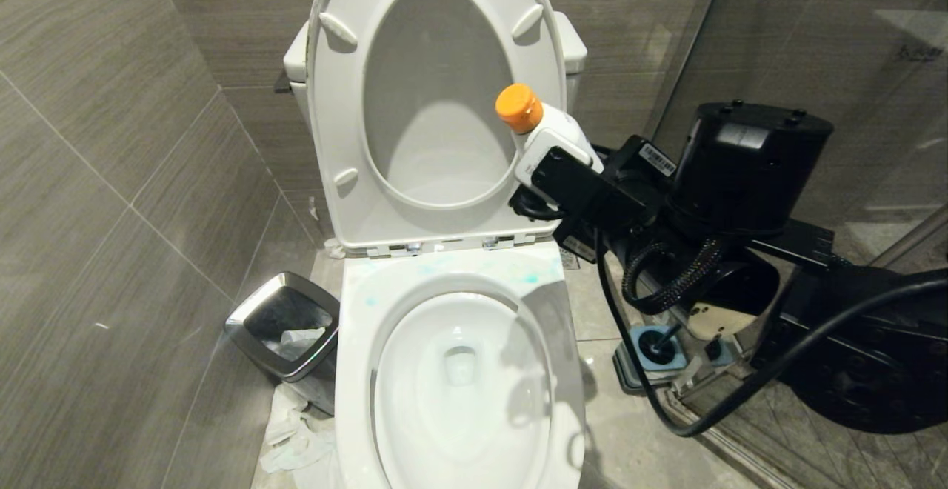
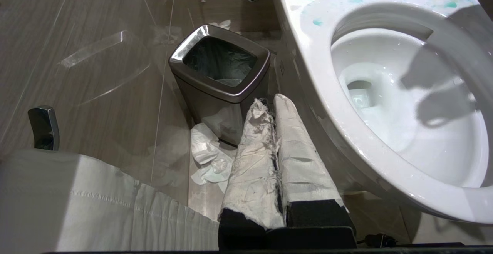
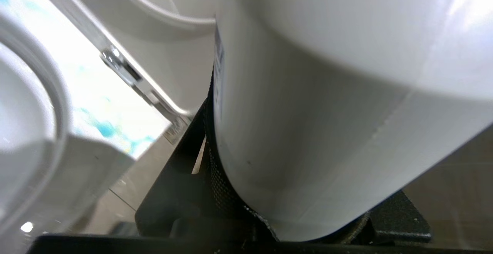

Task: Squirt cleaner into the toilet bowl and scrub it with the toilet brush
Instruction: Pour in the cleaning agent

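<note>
My right gripper (image 1: 552, 155) is shut on the cleaner (image 1: 544, 130), a white bottle with an orange cap (image 1: 518, 107) tilted up and to the left, held in front of the raised seat, above the right rear of the toilet bowl (image 1: 355, 370). In the right wrist view the cleaner (image 3: 327, 111) fills the space between the black pads. Blue-green smears mark the bowl's rear rim (image 1: 529, 278). The toilet brush (image 1: 655, 344) stands in its square blue-and-grey holder on the floor to the right of the bowl. My left gripper (image 2: 269, 102) is shut with nothing in it, low beside the toilet bowl (image 2: 346, 131).
A steel-rimmed black bin (image 1: 285, 333) stands on the floor left of the bowl, crumpled tissue (image 1: 296, 437) beside it. Seat and lid (image 1: 355, 141) stand upright against the tank. A glass shower wall (image 1: 815, 30) runs along the right. A white paper roll (image 2: 77, 200) sits near my left wrist.
</note>
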